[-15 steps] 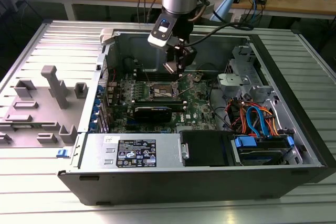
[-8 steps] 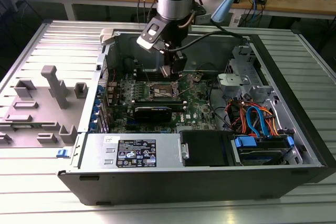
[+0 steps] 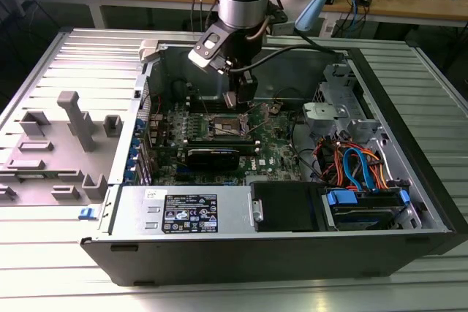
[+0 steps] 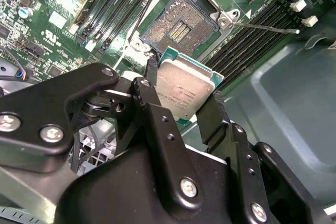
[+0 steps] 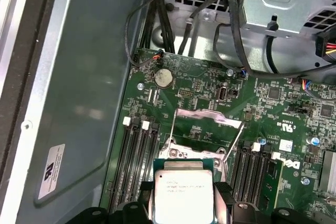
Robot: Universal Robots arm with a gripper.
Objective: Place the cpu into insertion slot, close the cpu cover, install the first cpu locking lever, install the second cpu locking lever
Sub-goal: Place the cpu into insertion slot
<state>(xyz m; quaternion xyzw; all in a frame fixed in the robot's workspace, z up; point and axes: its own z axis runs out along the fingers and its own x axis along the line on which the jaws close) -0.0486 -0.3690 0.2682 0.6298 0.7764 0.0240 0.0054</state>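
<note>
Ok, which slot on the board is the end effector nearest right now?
The square insertion slot, its contacts bare, just beyond the cpu the end effector holds; the long black memory slots flank it.

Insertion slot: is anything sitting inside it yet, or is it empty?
What shows is empty: the insertion slot has bare contacts in the second wrist view. The cpu, clamped in the gripper, is held clear of it and hides one edge, so that strip is unseen.

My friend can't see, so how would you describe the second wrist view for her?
The black gripper holds the cpu by two edges, close to the open, empty insertion slot on a green motherboard with long dark memory slots.
</note>
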